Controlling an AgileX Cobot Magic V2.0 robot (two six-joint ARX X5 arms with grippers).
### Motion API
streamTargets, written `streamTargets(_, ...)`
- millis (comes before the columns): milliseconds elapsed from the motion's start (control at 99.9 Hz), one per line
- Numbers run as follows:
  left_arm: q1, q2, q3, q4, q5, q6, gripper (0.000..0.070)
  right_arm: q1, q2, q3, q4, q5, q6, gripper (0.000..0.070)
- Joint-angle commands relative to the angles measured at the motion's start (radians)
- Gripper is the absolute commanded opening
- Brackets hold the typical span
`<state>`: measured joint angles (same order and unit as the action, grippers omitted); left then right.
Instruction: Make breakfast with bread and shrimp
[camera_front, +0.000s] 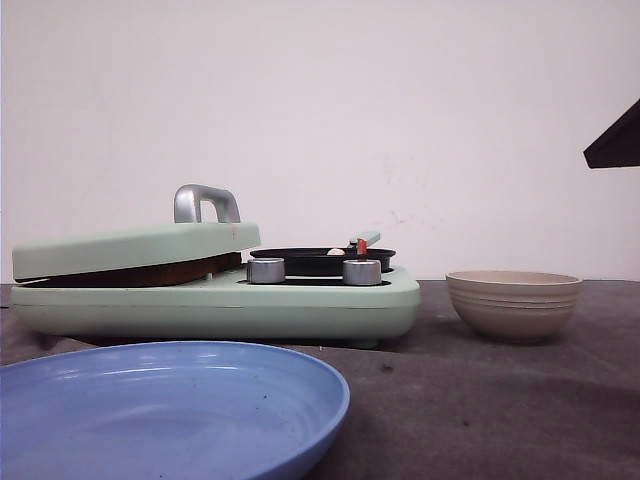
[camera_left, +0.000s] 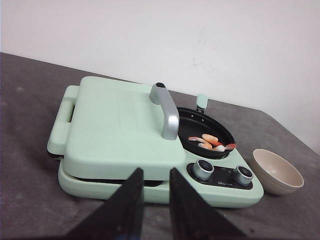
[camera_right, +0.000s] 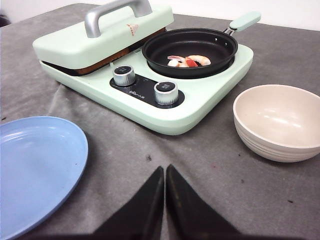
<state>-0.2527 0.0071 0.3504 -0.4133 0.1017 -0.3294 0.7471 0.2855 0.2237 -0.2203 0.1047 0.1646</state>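
Observation:
The shrimp (camera_right: 187, 61) lie in the black pan (camera_right: 165, 50) on the right half of a mint-green breakfast maker (camera_front: 300, 305); the left wrist view shows the shrimp (camera_left: 210, 142) too, and an orange tail tip (camera_front: 361, 246) pokes above the pan rim in front. The maker's lid (camera_left: 115, 120) is down. A dark reddish-brown cooking plate (camera_right: 102, 64) shows in the gap under it, and no bread can be seen. My left gripper (camera_left: 155, 172) is open and empty just before the lid's front edge. My right gripper (camera_right: 165, 168) is shut and empty over the cloth.
A blue plate (camera_front: 160, 410) lies at the front left. A beige bowl (camera_front: 513, 303) stands right of the maker. Two silver knobs (camera_right: 145, 85) sit on the maker's front, and a silver handle (camera_front: 205, 203) rises from the lid. A dark arm part (camera_front: 615, 140) hangs at upper right.

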Motion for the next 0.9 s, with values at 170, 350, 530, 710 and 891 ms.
streamTargets(170, -0.003, 0.0, 0.01, 0.008, -0.005, -0.004, 0.0, 0.01, -0.001, 0.004, 0.01, 0.002, 0.011, 0.0)
streamTargets(350, -0.002, -0.004, 0.007, -0.059, -0.013, -0.003, 0.0, 0.01, -0.001, 0.004, 0.01, 0.002, 0.011, 0.0)
streamTargets(530, 0.034, -0.004, -0.082, 0.119, -0.188, 0.174, 0.0, 0.01, -0.001, 0.004, 0.01, 0.002, 0.011, 0.0)
streamTargets(710, 0.131, -0.004, -0.264, 0.426, -0.192, 0.26, 0.0, 0.01, -0.001, 0.004, 0.01, 0.001, 0.011, 0.0)
streamTargets(891, 0.224, -0.004, -0.336, 0.369, -0.119, 0.259, 0.0, 0.01, -0.001, 0.004, 0.01, 0.002, 0.011, 0.0)
